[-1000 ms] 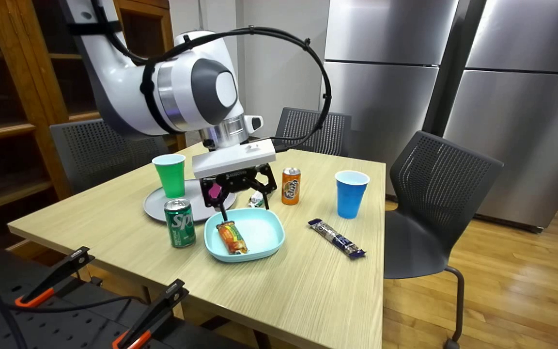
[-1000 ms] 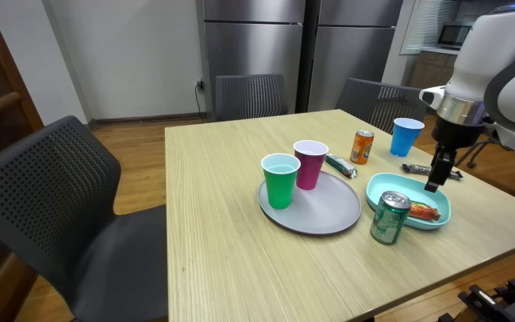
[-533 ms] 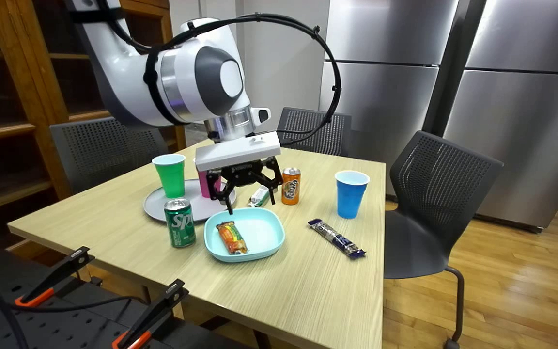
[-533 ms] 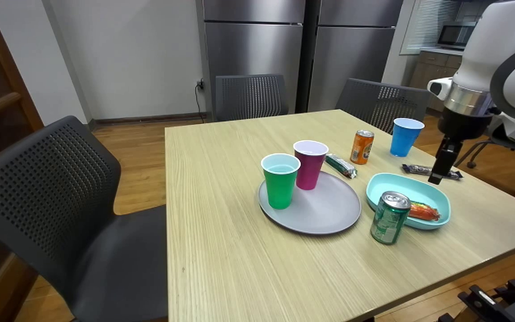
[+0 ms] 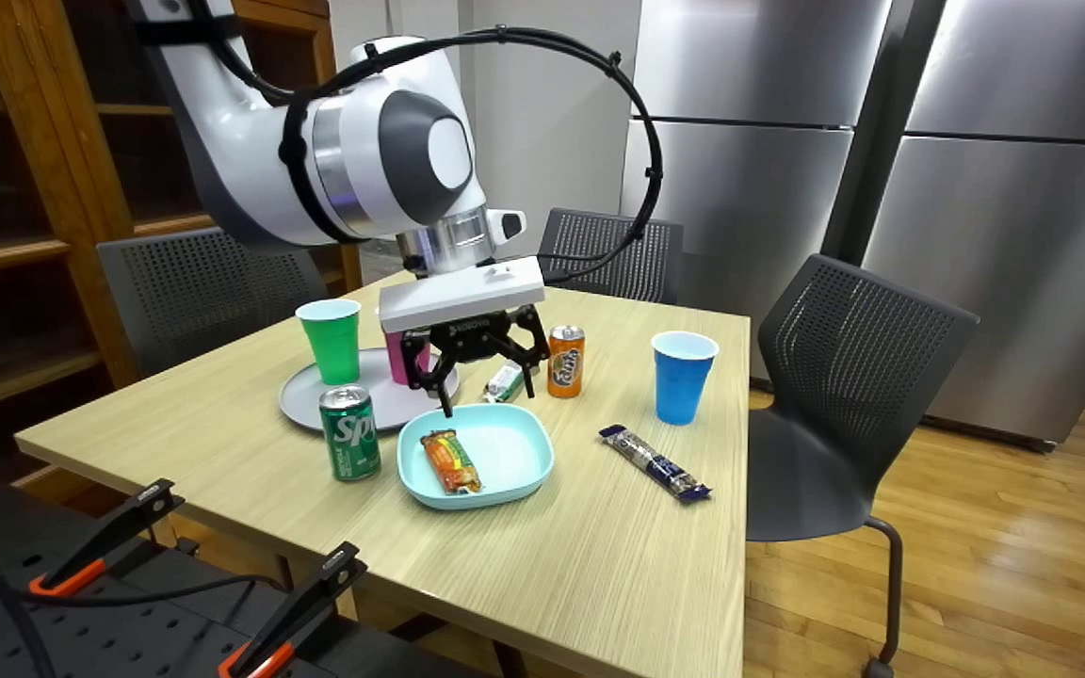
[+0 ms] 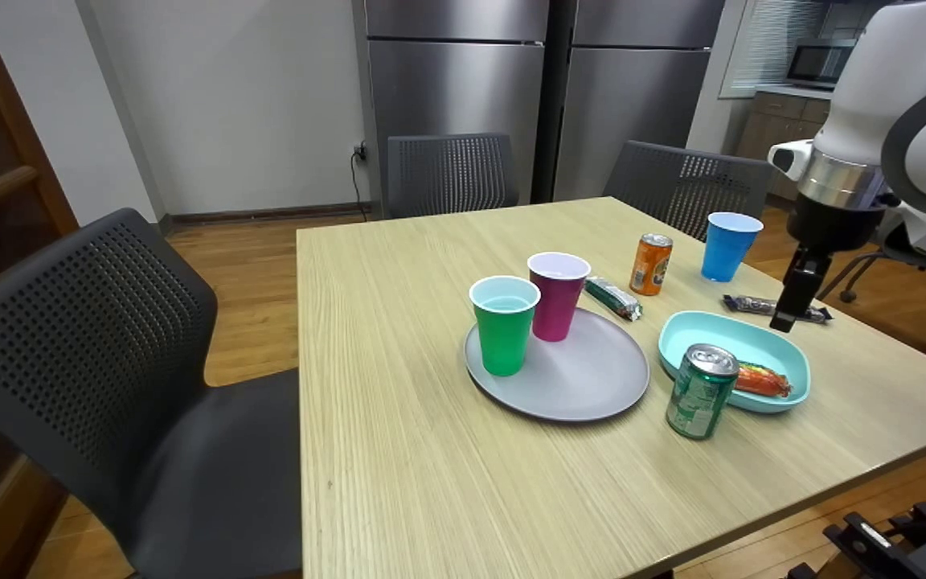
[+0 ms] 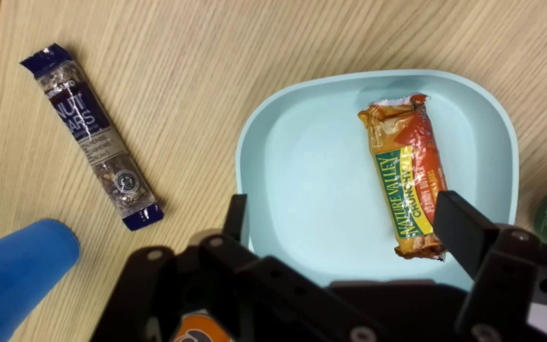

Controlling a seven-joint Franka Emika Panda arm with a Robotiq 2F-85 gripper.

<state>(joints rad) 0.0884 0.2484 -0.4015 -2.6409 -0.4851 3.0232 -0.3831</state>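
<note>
The gripper [image 7: 342, 211] is being held above the turquoise dish [image 7: 311, 180], its jaws standing wide apart and clear of the granola bar [image 7: 404, 180]; its rear parts are being cut off by the bottom edge of the wrist view. The granola bar is lying inside the dish, toward its three o'clock wall in that view, one end pointing just short of twelve; a little of its edge is being hidden by the gripper, and in an exterior view one end is being covered by the green can [image 6: 702, 394]; its wrapper is showing glossy, creased orange and red, with a green and yellow band; "Nature Valley" is being read easily, the finest print hardly at all.

Around the dish in the wrist view, the nut bar [image 7: 95, 137] is lying just past nine o'clock; the blue cup [image 7: 22, 270] is being cropped near half past eight, the green can between three and four; only a sliver of the orange can [image 7: 202, 323] is being seen, between seven and eight.

Farther off, the magenta cup [image 6: 558, 301] is standing on the gray plate [image 6: 592, 386] beside the green cup [image 6: 503, 330], and is being partly hidden by the gripper in an exterior view; the refrigerators [image 5: 740, 207] are being cut off at the top.
</note>
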